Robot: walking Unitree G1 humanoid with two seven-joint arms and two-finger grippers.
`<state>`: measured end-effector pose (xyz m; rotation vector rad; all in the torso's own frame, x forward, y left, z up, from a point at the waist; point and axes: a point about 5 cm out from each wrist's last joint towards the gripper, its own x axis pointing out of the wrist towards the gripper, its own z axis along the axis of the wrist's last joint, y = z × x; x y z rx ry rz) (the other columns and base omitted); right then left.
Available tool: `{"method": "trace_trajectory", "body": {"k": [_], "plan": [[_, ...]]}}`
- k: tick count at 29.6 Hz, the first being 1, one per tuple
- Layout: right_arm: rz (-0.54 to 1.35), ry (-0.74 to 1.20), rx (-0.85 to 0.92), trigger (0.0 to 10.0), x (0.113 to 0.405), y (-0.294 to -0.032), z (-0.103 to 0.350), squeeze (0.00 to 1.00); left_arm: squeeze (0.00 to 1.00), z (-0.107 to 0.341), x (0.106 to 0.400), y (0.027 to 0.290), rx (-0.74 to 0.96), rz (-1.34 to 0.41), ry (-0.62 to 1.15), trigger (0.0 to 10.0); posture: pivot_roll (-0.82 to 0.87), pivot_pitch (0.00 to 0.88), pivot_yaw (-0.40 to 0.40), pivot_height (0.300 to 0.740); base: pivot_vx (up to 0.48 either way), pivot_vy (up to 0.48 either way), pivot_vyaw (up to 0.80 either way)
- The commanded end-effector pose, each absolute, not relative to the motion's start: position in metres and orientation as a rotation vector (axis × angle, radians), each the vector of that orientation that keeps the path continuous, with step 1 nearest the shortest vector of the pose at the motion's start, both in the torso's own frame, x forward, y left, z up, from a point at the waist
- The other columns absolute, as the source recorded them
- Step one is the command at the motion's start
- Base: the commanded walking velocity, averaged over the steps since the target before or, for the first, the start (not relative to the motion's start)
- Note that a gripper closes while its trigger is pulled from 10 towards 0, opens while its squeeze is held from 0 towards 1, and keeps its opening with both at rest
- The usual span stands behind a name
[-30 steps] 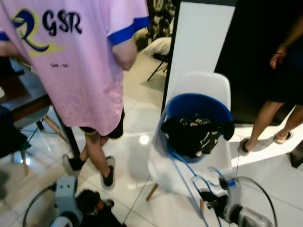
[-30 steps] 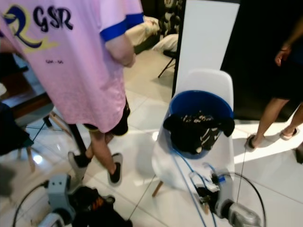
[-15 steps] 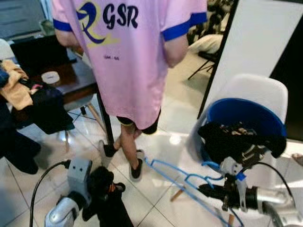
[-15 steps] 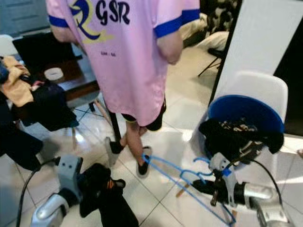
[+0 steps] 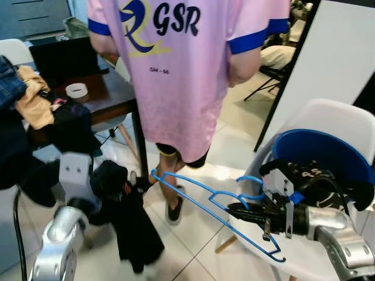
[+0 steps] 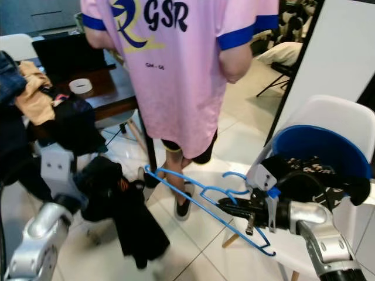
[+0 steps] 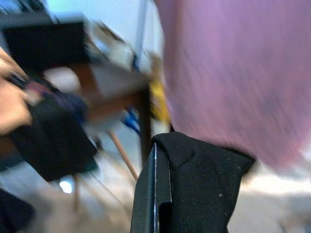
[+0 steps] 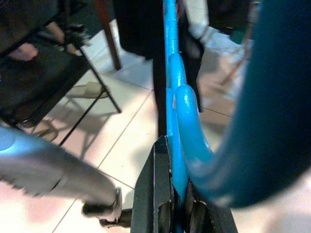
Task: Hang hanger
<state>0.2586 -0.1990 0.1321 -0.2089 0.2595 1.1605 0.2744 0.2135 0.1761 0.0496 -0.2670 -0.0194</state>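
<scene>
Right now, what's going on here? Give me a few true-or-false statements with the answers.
1. The right gripper holds a blue hanger. True.
2. The left gripper holds a white towel. False: it holds a black garment.
3. The blue basket sits on a white chair. True.
4. The basket is empty. False: dark clothes lie in it.
5. A person in a pink shirt stands ahead. True.

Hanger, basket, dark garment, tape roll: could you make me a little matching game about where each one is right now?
Things:
1. blue hanger
2. blue basket
3. black garment
4. tape roll

Places:
A. on the brown table
B. held by the left gripper
C. on the white chair
D. held by the right gripper

Pairs: 1-D, 2-C, 3-B, 4-A
</scene>
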Motion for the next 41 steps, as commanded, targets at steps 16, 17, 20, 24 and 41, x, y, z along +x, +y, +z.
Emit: {"method": "trace_trajectory", "body": {"k": [16,17,20,24,41], "plan": [[1.095,0.191,-0.21,10.0,0.269,-0.179,0.144,0.0,0.0,0.183,0.275,0.217,0.11,0.101,-0.209,10.0,0.04,0.0,-0.057,0.74,0.0,0.0,0.8],[1.054,0.194,-0.23,10.0,0.274,-0.18,0.143,0.0,0.0,0.184,0.275,0.217,0.11,0.103,-0.212,10.0,0.03,0.0,-0.057,0.74,0.0,0.0,0.48],[0.965,0.204,-0.254,10.0,0.283,-0.183,0.141,0.0,0.0,0.19,0.276,0.219,0.116,0.116,-0.226,10.0,0.03,0.0,-0.057,0.74,0.0,0.0,0.32],[0.906,0.206,-0.248,10.0,0.289,-0.184,0.142,0.0,0.0,0.202,0.278,0.224,0.127,0.137,-0.265,10.0,0.03,0.0,-0.058,0.74,0.0,0.0,0.0],[0.932,0.126,-0.203,10.0,0.291,-0.175,0.152,0.0,0.0,0.235,0.279,0.226,0.182,0.152,-0.368,10.0,0.04,0.0,-0.065,0.74,0.162,0.0,0.09]]}}
